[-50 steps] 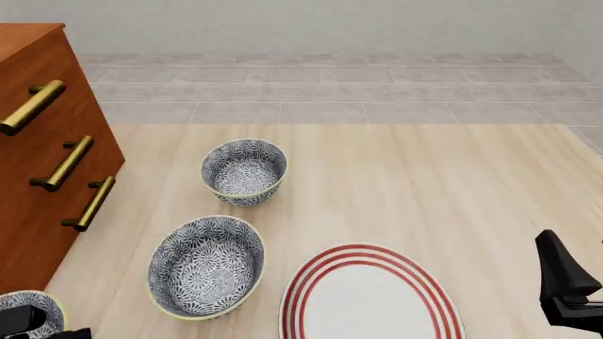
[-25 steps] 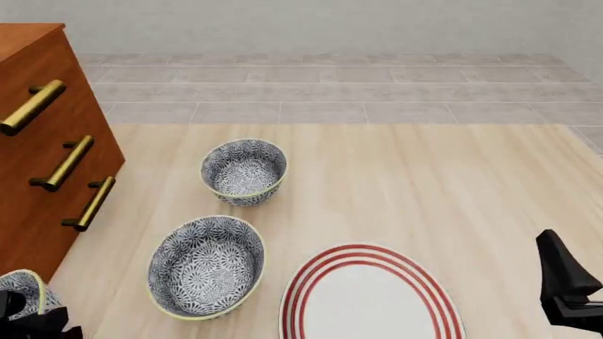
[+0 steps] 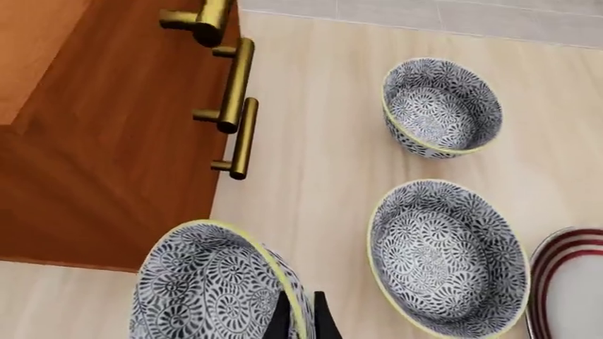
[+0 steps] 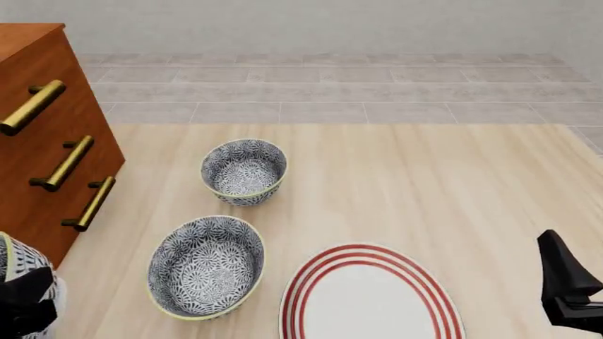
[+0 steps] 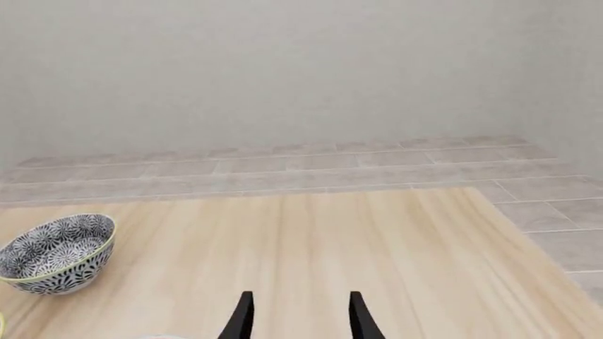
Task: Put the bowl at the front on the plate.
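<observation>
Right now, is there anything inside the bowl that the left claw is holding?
Nothing shows inside the bowl: only its floral lining. The left gripper pinches its rim, and the bowl's lowest part runs off the picture, so that bit stays unseen.

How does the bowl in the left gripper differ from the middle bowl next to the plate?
The bowl in the left gripper is tipped on its side with the left gripper pinching its rim; the middle bowl sits upright and free on the table. The gripped bowl is by the wooden drawer unit; the middle bowl is beside the plate. Both share the blue-grey floral pattern and yellow-green rim.
</observation>
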### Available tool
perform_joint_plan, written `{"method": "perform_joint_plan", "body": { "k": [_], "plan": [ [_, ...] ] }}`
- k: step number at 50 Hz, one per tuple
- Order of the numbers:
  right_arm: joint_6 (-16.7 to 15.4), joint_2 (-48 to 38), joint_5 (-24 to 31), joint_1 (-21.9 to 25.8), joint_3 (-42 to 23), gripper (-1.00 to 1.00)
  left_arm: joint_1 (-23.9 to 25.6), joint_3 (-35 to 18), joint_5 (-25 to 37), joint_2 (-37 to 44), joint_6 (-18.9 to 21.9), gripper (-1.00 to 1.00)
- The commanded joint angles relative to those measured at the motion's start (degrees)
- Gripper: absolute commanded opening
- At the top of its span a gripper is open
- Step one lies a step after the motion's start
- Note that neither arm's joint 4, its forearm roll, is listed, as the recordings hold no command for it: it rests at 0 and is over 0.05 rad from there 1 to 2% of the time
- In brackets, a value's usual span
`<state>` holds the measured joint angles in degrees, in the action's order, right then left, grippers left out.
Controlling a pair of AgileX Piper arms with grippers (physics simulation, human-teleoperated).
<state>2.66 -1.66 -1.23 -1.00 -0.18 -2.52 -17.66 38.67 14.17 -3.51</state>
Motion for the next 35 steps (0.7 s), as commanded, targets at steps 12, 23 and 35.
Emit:
{"method": "perform_joint_plan", "body": {
  "k": [12,23,35],
  "plan": [
    [0.49,0.29,0.14,-0.35,-0.03,1.0,12.86,-12.06,-2.91,1.04,5.7,-1.0],
    [0.52,0.43,0.18,-0.44,0.07,1.0,18.2,-13.77,-5.96,2.82,11.26,-1.0],
    [0.3,0.77,0.54,-0.35,-0.01,1.0,22.9,-14.53,-8.28,4.59,14.17,-1.0]
  ]
}}
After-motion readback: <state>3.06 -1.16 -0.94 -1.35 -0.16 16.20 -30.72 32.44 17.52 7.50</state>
